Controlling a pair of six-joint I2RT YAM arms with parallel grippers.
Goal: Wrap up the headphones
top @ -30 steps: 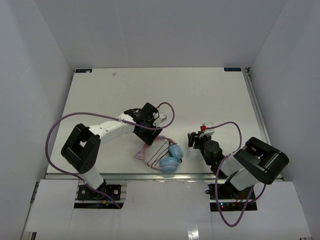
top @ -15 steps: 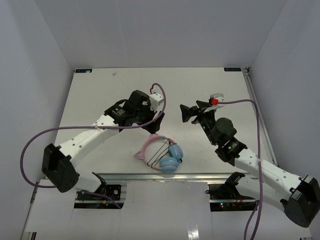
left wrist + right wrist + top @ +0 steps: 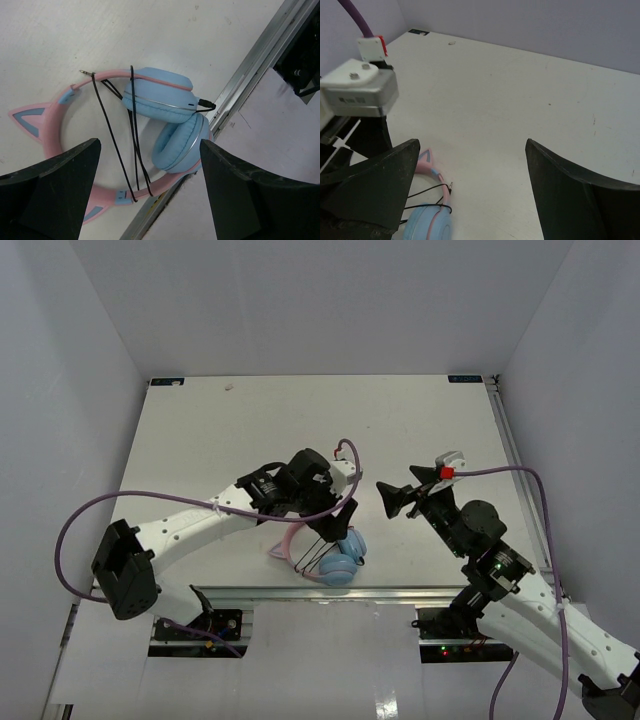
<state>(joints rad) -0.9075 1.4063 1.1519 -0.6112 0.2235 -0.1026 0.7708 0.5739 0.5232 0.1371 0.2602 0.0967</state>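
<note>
The headphones [image 3: 338,555] lie near the table's front edge, with light blue ear cups [image 3: 160,97] folded together and a pink cat-eared headband [image 3: 55,117]. The thin black cord [image 3: 135,145] crosses the headband in several strands, and its plug [image 3: 86,73] rests by the band. My left gripper [image 3: 332,526] hovers open just above the headphones and holds nothing; its fingers [image 3: 55,195] frame them in the left wrist view. My right gripper [image 3: 390,500] is open and empty, to the right of the headphones [image 3: 427,225] and apart from them.
The metal rail [image 3: 400,590] of the table's front edge runs right beside the ear cups, with a drop beyond it [image 3: 260,150]. The left arm's white camera housing [image 3: 360,90] shows in the right wrist view. Purple robot cables [image 3: 100,520] loop off both arms.
My left gripper has moved up and to the right over the headphones. My right gripper has moved well up. The headphones have not moved.
</note>
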